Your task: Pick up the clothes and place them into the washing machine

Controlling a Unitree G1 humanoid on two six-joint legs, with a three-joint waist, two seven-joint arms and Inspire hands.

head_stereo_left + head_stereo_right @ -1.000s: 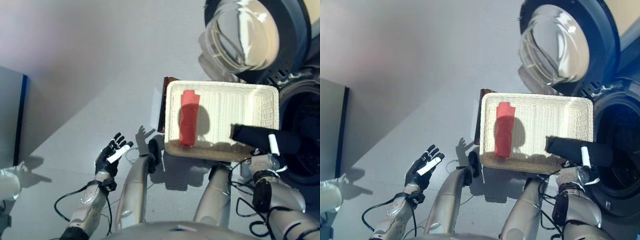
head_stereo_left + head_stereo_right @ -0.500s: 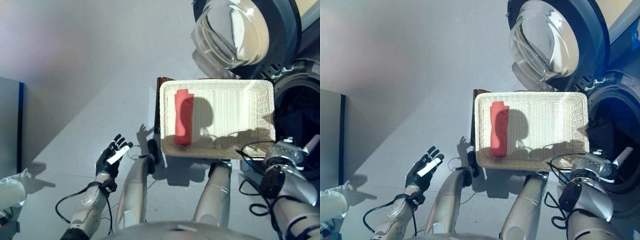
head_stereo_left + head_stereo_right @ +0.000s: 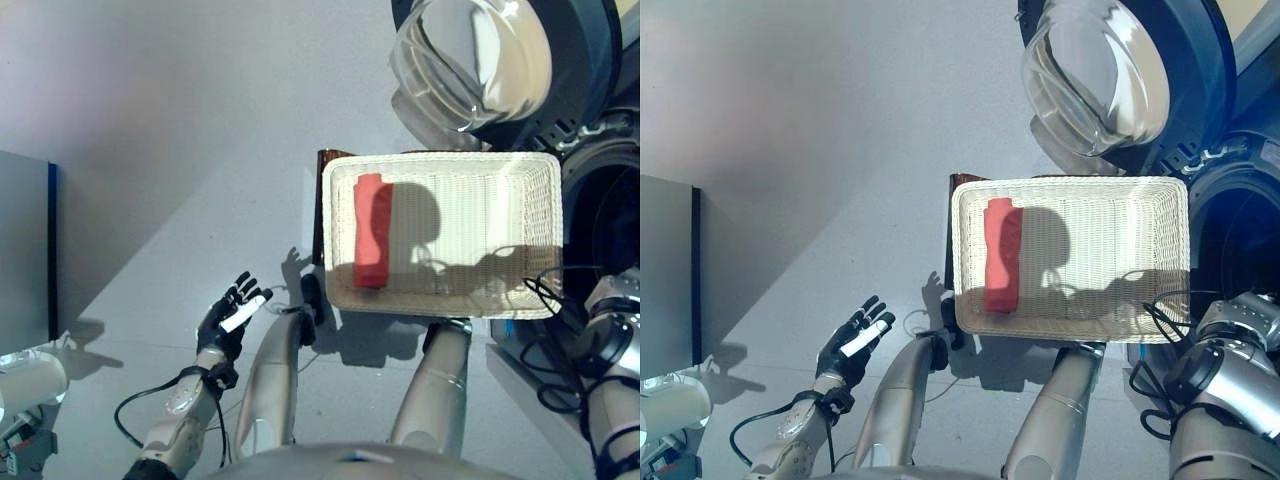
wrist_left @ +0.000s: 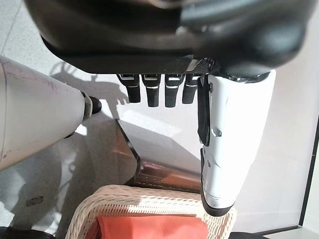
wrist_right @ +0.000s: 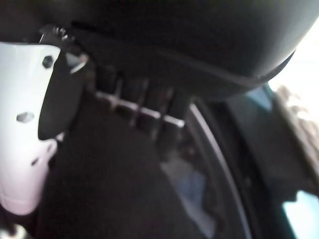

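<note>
Now only one garment, a red cloth (image 3: 371, 230), remains in the white basket (image 3: 540, 175); it lies lengthwise against the basket's 9 o'clock wall. One second ago a dark garment hung over the basket's 4 o'clock corner in the right hand's grasp; it is gone from the basket, and the right arm has swung toward the washing machine opening (image 3: 1245, 235) at 3 o'clock of the basket. By this reading, the dark item is being delivered into the drum and the red cloth is the next pick.

Head views show only the right wrist and forearm at the lower right edge; the hand itself is cut off. The right wrist view supplies it: the right hand (image 5: 149, 107) points into a dark hollow, presumably the drum. Dark material fills the space under the fingers, but whether they grip cloth cannot be told.

Idle at 7 o'clock of the basket, the left hand (image 3: 228, 317) hangs with straight, spread fingers, holding nothing. Its wrist view confirms this and shows the basket rim with the red cloth beyond. The machine door (image 3: 480, 60) stands open at 12 o'clock.
</note>
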